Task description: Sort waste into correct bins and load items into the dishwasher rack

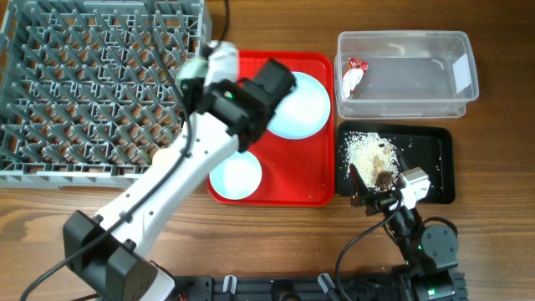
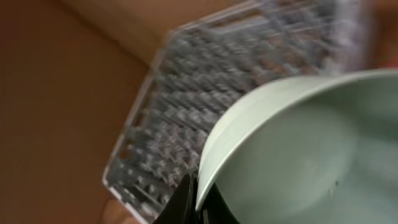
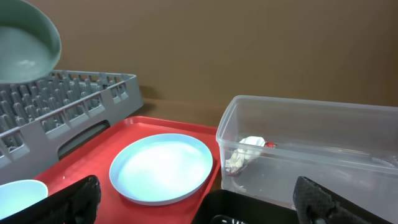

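Note:
My left gripper (image 2: 200,206) is shut on the rim of the pale blue-green bowl (image 2: 292,149). It holds the bowl tilted in the air over the right edge of the grey dishwasher rack (image 1: 92,84). The bowl (image 3: 25,40) also shows high at the left in the right wrist view. A plate (image 1: 297,104) and a saucer (image 1: 236,176) lie on the red tray (image 1: 318,188). The wrapper (image 1: 353,75) lies in the clear tub (image 1: 407,73). Rice crumbs and brown bits (image 1: 372,155) sit in the black tray (image 1: 435,163). My right gripper (image 1: 378,176) hangs open over that tray's near edge with nothing between its fingers.
The left arm (image 1: 167,180) stretches diagonally from the table's front left across the red tray's left side. The rack (image 3: 68,99) borders the red tray on the left. The tub and the black tray stand close against the red tray's right edge.

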{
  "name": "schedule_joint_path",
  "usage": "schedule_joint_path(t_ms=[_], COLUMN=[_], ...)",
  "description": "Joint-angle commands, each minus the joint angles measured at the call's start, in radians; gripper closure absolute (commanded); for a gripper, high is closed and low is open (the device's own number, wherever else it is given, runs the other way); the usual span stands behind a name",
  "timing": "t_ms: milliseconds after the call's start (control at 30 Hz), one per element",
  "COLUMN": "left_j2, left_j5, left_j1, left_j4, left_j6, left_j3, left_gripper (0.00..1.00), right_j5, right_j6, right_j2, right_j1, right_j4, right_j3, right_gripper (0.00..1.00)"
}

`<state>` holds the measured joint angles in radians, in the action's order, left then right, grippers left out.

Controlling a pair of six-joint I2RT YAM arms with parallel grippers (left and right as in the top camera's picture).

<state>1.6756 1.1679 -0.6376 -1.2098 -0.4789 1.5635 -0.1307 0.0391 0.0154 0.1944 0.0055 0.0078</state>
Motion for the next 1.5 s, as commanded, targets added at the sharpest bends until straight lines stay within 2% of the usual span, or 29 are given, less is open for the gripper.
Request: schedule_joint_path(t_ms=[0, 100, 233, 400, 500, 700, 867, 1133, 1467], left_j2=[0.010, 0.033, 0.082, 0.180, 0.246, 0.323, 0.324, 0.324, 0.324], left_j5=[0.159, 0.157, 0.105, 0.079, 0.079, 0.087, 0.166, 0.169, 0.132], left_j1=[0.141, 0.258, 0.336, 0.360, 0.362, 0.373, 0.373, 0.368, 0.241], left_j4=[0.111, 0.284, 0.400, 0.564, 0.610, 0.617, 0.620, 0.623, 0.576], left_j6=[0.011, 0.156, 0.227, 0.385, 0.447, 0.450, 0.450, 0.475, 0.475], left_j3=[-0.076, -0.108, -0.109, -0.109, -0.109, -0.109, -0.109, -0.109, -0.109], left_gripper=[0.96, 0.96, 0.96, 0.96, 0.96, 0.96, 0.96, 0.96, 0.78], right_j5=[-0.012, -0.012, -0.012, -0.012, -0.012, -0.012, -0.012, -0.012, -0.012], right_j6=[-0.013, -0.013, -0.013, -0.013, -0.013, -0.013, -0.013, -0.013, -0.013], right_j2=[-0.011, -0.011, -0.011, -0.011, -0.011, -0.011, -0.011, -0.011, -0.011], right_j1=[-0.006, -0.006, -0.006, -0.006, -0.006, -0.006, -0.006, -0.006, -0.006], right_j4=[0.006, 0.006, 0.006, 0.006, 0.006, 0.006, 0.006, 0.006, 0.006], right_j3=[-0.003, -0.003, -0.003, -0.003, -0.003, -0.003, -0.003, -0.003, -0.003], right_gripper=[0.00, 0.00, 0.00, 0.00, 0.00, 0.00, 0.00, 0.00, 0.00])
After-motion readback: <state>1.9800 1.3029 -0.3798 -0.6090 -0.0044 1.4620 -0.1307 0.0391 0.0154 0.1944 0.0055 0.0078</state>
